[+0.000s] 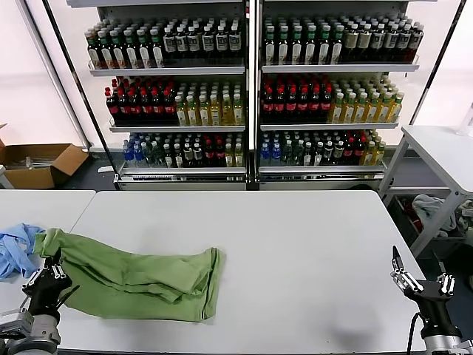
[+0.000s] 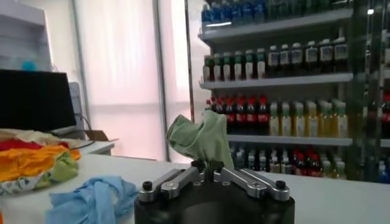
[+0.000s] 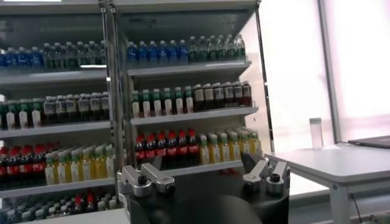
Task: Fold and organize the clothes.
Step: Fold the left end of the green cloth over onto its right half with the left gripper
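Note:
The light green polo shirt (image 1: 140, 277) lies folded into a long band across the left part of the white table (image 1: 295, 251). My left gripper (image 1: 50, 275) is shut on the shirt's left end, at the table's front left. In the left wrist view the gripper (image 2: 207, 165) pinches a bunch of green fabric (image 2: 201, 139) that stands up above the fingers. My right gripper (image 1: 421, 279) is open and empty at the table's front right corner; the right wrist view shows its fingers spread wide (image 3: 204, 173) with nothing between them.
A smaller light blue garment (image 1: 16, 248) lies beside the shirt's left end, also in the left wrist view (image 2: 91, 198). Shelves of bottles (image 1: 251, 89) stand behind the table. A pile of coloured clothes (image 2: 30, 164) lies on a side table. A cardboard box (image 1: 37, 163) sits at far left.

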You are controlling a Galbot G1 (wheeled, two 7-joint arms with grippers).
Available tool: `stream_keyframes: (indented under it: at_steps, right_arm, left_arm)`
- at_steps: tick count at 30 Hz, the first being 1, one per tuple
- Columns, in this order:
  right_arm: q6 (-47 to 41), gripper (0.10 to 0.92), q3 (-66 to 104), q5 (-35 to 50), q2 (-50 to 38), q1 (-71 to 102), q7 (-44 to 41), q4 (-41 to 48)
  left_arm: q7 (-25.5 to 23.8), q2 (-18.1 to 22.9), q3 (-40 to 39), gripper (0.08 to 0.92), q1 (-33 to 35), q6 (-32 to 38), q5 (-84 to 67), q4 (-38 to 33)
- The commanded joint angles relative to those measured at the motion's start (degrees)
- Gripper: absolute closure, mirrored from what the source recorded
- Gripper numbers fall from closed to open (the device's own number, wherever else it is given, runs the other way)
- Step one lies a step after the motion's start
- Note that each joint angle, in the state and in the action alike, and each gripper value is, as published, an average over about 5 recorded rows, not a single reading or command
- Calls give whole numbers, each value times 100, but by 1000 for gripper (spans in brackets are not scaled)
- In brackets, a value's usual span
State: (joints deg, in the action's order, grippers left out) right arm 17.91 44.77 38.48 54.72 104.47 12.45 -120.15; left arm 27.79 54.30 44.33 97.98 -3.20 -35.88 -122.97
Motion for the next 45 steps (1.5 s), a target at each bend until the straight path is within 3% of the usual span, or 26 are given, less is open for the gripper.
stream_keyframes:
  at_steps: [1,9,22,37,41,45]
  right_arm:
    - [-6,203,-21,-7,14,-5,2,-28]
    - [-9,203,-89,-65,100,-23,5,-43]
    - [-13,203,-148,-125,67,-71,-1,7]
    - [21,203,-175,-145,105,-92,-37,-29]
    - [20,203,-199,-171,126,-96,-42,-29]
    - [23,203,-186,-173,126,-89,-41,-21]
  left_arm:
    - [-290,135,-1239,884,-272,2,863,-608]
    - [-499,321,-2397,884,-794,-414,1298,-498]
    - [-621,821,-3553,884,-1344,-574,2296,46]
    - [-740,858,-3976,883,-1577,-605,3083,757]
    - [-748,827,-4030,835,-1679,-462,3440,874]
    - [-820,725,-4085,720,-1631,-384,3642,677]
